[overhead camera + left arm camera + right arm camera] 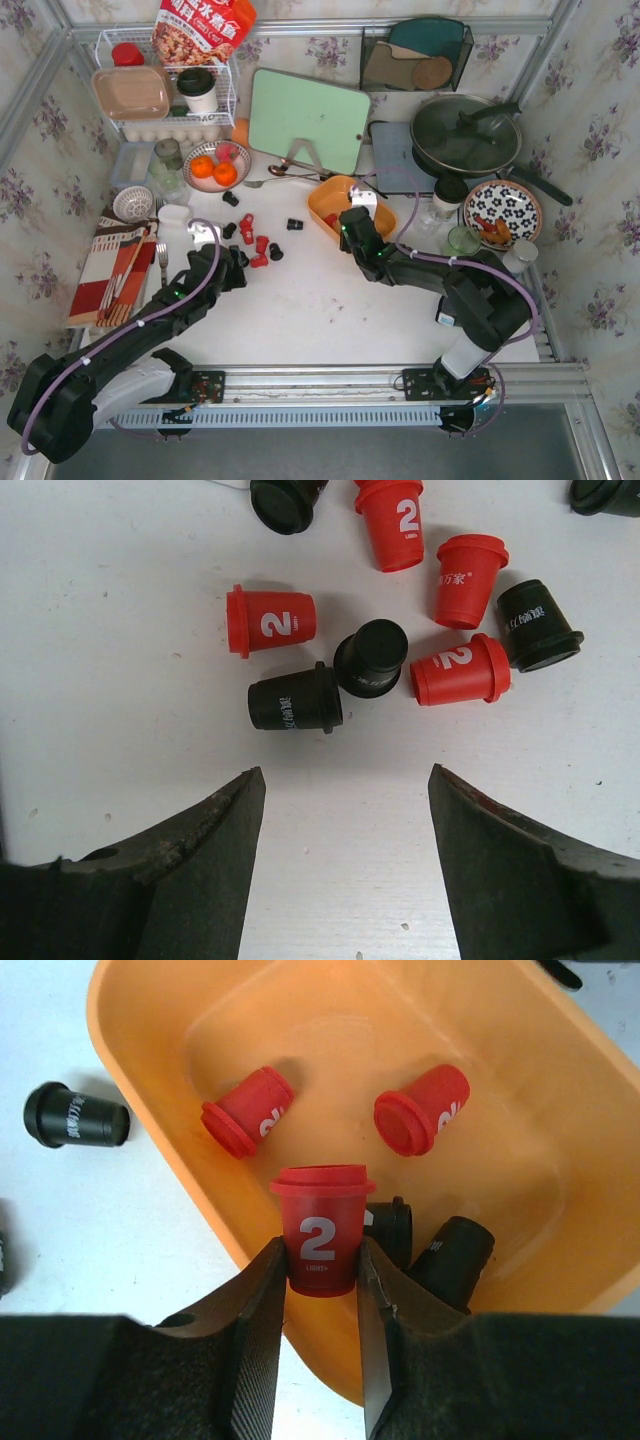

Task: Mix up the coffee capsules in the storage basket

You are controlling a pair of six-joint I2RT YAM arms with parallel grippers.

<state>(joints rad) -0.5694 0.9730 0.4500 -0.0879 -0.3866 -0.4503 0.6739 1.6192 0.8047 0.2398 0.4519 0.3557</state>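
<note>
Your right tool is pinching one red capsule across its tapered body, lip up, white "2" toward the wrist camera. The fingers bear on both flanks, so the grip looks secure. It hangs over the near wall of the storage basket, lower centre of the right wrist frame. I judge it is placed there so that a release drops the piece among those already in. Inside the basket, two more red pods lie on their sides mid-frame, and two black pods sit just right of the held one, against the near wall. The colours are starting to mingle there, though much of the stock is outside. A lone black capsule lies on the worktop at upper left, beyond the rim. Your left tool is spread wide, gripping nothing, low over bare worktop. Just above it in the frame sits a loose cluster of coffee capsules, red and black, most tipped on their sides, some touching. That pose reads as lined up for a pick. In the overhead view the basket sits right of centre and the scattered cluster left of centre.
</note>
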